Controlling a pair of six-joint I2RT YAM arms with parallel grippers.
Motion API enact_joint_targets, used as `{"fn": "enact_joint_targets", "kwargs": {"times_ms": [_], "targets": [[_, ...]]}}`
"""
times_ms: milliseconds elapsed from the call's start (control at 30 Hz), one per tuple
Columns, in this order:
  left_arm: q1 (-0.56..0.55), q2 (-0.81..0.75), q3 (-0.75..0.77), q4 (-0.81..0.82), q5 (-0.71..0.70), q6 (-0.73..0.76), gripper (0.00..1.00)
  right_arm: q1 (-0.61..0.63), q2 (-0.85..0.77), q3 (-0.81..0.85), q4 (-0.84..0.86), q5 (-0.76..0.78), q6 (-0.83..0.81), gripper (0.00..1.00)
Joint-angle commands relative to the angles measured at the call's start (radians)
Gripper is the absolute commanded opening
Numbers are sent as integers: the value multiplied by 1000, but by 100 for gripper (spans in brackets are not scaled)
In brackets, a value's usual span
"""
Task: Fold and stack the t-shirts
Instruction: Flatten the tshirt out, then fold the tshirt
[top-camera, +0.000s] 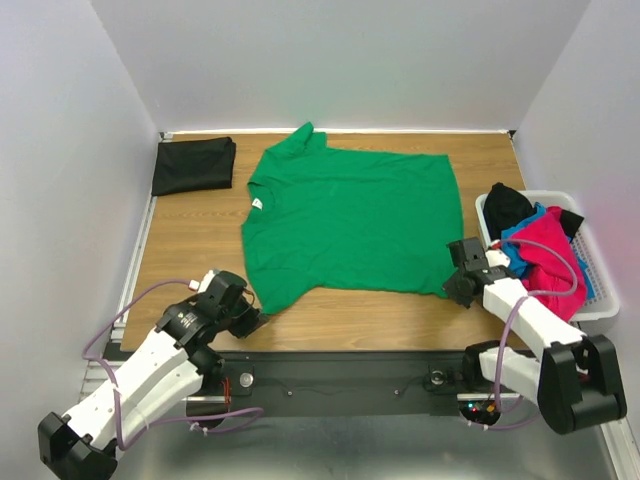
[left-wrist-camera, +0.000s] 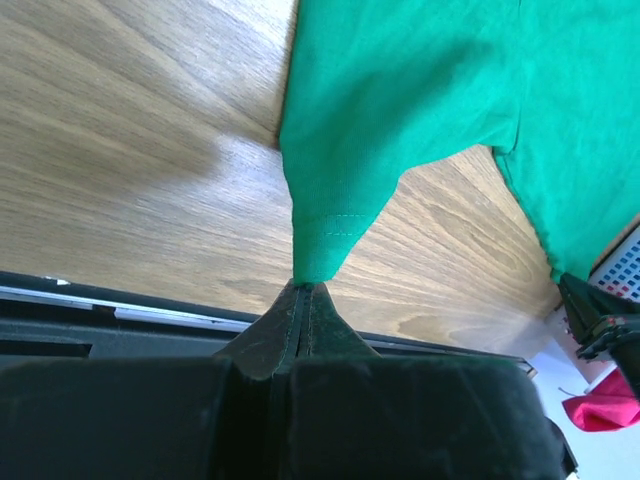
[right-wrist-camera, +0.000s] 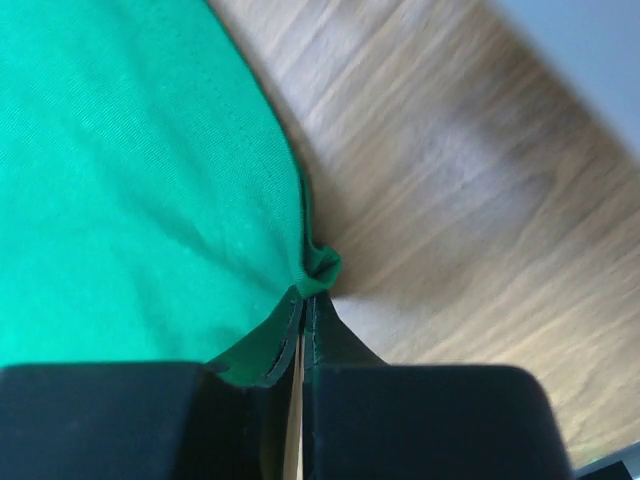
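1. The green t-shirt (top-camera: 345, 220) is lying spread flat on the tabletop (top-camera: 190, 240). A folded black tee (top-camera: 194, 165) is sitting at the far left corner.
2. The left hand (left-wrist-camera: 303, 290) is pinching only the very tip of the near sleeve. A bite that thin is likely risking a slip once the cloth is pulled.
3. The right hand (right-wrist-camera: 305, 300) is pressing together on the near hem corner, which is bunching slightly. If the arms are lifting unevenly, the fold is probably going to skew.
4. Both arms are reaching low and forward, with their hands close to the tabletop at the shirt's near edge.
5. The right arm is working just beside the basket (top-camera: 600, 300), so a wide swing is risking a bump.
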Motion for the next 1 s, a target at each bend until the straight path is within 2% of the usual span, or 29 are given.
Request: {"fn": "enact_joint_targets", "kwargs": {"times_ms": [0, 200, 333, 667, 967], "targets": [[-5, -39, 51, -36, -9, -24, 0, -2, -84, -18, -38, -46, 6, 1], [-5, -100, 34, -30, 39, -35, 0, -2, -123, 5, -90, -89, 17, 0], [-5, -48, 86, 30, 2, 11, 0, -2, -104, 72, -93, -52, -13, 0], [7, 361, 448, 185, -198, 208, 0, -2, 15, 264, -93, -5, -67, 0], [131, 607, 666, 260, -173, 380, 0, -3, 159, 426, -91, 63, -95, 0]]}}
